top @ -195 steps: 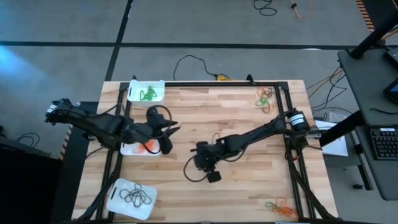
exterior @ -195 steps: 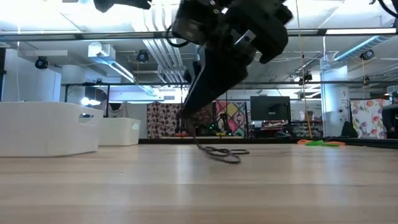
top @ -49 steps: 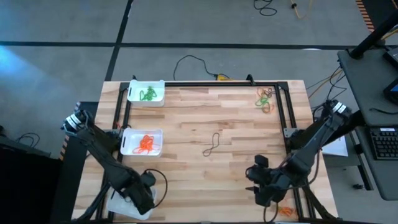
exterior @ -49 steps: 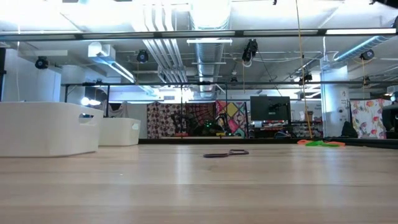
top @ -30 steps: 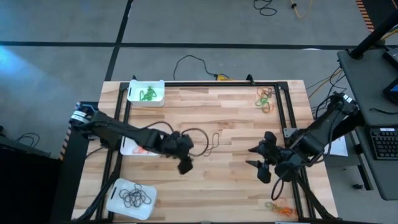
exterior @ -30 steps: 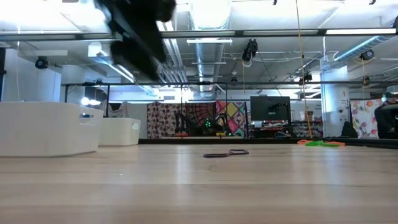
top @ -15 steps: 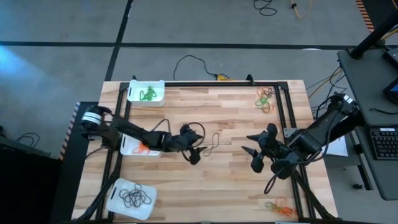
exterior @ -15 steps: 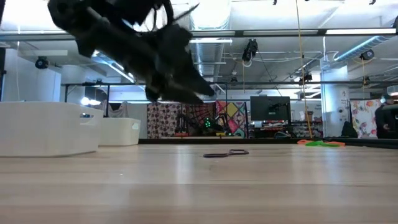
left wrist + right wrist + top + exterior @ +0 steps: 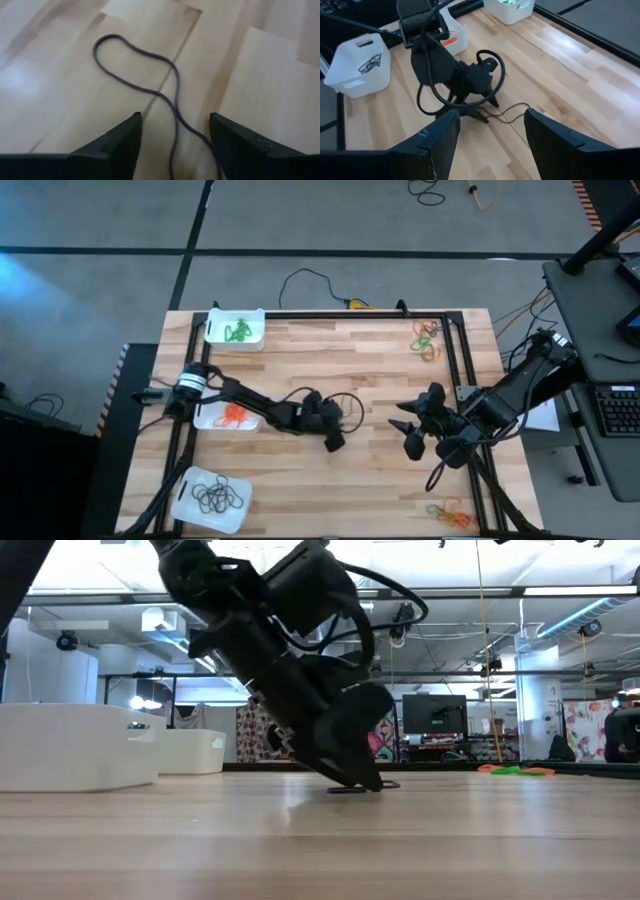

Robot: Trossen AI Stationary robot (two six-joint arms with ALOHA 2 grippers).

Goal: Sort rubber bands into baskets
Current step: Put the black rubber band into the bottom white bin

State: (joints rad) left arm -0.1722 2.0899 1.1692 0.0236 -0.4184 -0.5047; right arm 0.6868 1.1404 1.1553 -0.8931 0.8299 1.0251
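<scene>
No brand, label or legible writing anywhere on arms, baskets or table (image 9: 400,370). Left gripper (image 9: 336,442) lowered to mid-table, fingers spread either side of a black rubber band (image 9: 150,90) lying flat on the wood in a twisted figure-eight, nothing yet pinched. Seen clearly from the left wrist: band running down between the two finger pads (image 9: 120,145). From overhead, band mostly masked by the arm, only a thin loop (image 9: 352,412) peeking out beside it. From table height, fingertips touching the wood atop the band's dark edge (image 9: 350,789). Right gripper (image 9: 408,428) held above the table's right side, well apart from the band, fingers parted and empty. Three white baskets down the left edge: green bands (image 9: 238,332) in the far basket (image 9: 217,327), orange bands (image 9: 232,414) in the middle basket (image 9: 209,419), black bands (image 9: 217,497) in the near basket (image 9: 186,501). Loose mixed bands (image 9: 427,339) at the far right corner, more (image 9: 449,513) at the near right corner.
</scene>
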